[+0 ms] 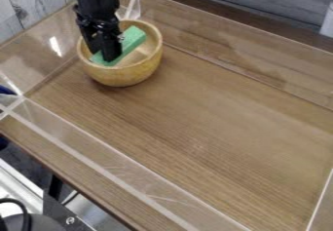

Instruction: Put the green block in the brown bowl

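I see my black hand [101, 48] pointing straight down into the round light-brown wooden bowl [127, 71] near the tabletop's [196, 118] far left corner, fingers partly closed around the bright green rectangular block [127, 41], tilted inside.

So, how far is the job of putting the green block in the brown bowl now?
Done: the green block has been carried to the brown bowl and sits low inside its rim. In hand: the gripper points down into the bowl, its fingers around the block. Left: opening the fingers and lifting the arm clear.
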